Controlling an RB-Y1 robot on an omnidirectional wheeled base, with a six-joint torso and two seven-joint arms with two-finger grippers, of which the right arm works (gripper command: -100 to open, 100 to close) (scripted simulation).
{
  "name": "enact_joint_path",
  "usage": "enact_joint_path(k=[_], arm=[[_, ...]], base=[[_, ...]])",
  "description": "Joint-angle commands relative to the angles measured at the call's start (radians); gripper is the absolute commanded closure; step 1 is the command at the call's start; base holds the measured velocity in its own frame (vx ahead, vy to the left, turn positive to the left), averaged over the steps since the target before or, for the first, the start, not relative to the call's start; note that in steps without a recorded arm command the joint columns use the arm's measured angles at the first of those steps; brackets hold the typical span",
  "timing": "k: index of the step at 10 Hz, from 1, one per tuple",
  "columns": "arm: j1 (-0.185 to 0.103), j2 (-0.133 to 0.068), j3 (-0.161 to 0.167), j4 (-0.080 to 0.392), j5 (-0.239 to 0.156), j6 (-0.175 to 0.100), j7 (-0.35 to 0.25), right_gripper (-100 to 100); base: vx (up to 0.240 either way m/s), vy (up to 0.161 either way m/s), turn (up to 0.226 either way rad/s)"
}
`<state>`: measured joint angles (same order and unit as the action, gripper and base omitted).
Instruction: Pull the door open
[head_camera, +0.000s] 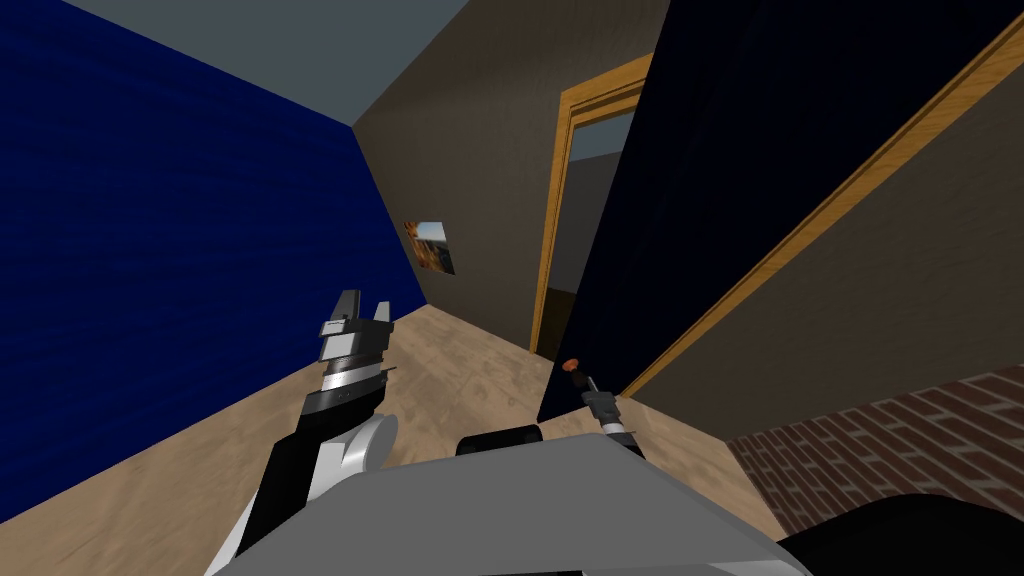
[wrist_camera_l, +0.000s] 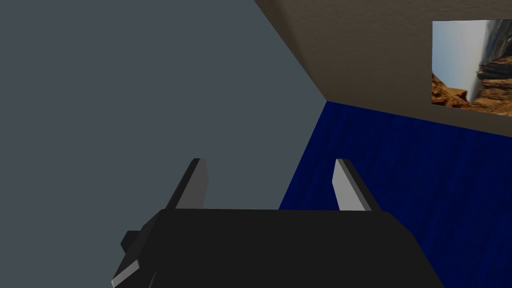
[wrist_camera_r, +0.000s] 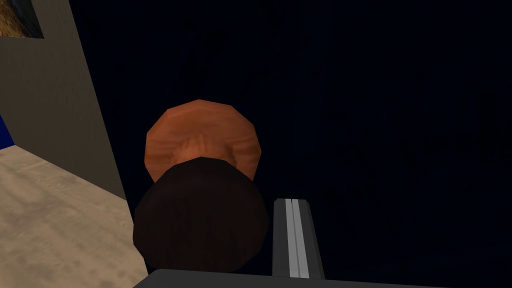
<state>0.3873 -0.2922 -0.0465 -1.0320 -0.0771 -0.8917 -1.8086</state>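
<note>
Blue-walled room: dark door stood partly ajar, far right. Right gripper was beside its knob; left gripper idle, jaws apart. Further pulling appeared necessary.

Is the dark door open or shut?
Partly open: the dark navy door stands swung off its orange wooden frame, the opening showing between them. Right gripper by its round brown knob.

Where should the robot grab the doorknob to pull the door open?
Grab the dark round knob by its sides, coming straight at the face of the door. It sticks out from an orange plate, and its round bulge gives the claw something to hook behind, so a pull probably won't slip off.
</note>
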Motion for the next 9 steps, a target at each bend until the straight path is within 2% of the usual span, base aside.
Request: enact_joint_path(k=[1,5,6,9], arm=[[0.001,0.019,0.029,0.003,0.013,-0.014,0.002,-100],[0.001,0.019,0.029,0.003,0.013,-0.014,0.002,-100],[-0.007,-0.012,0.014,0.043,0.014,-0.048,-0.020,-100],[0.002,-0.023,0.029,0.051,0.030,-0.072,-0.043,-100]], base=[[-0.009,-0.004,-0.005],[-0.002,-0.002,0.002],[-0.144,-0.049,0.166],[-0.182,-0.073,0.093]])
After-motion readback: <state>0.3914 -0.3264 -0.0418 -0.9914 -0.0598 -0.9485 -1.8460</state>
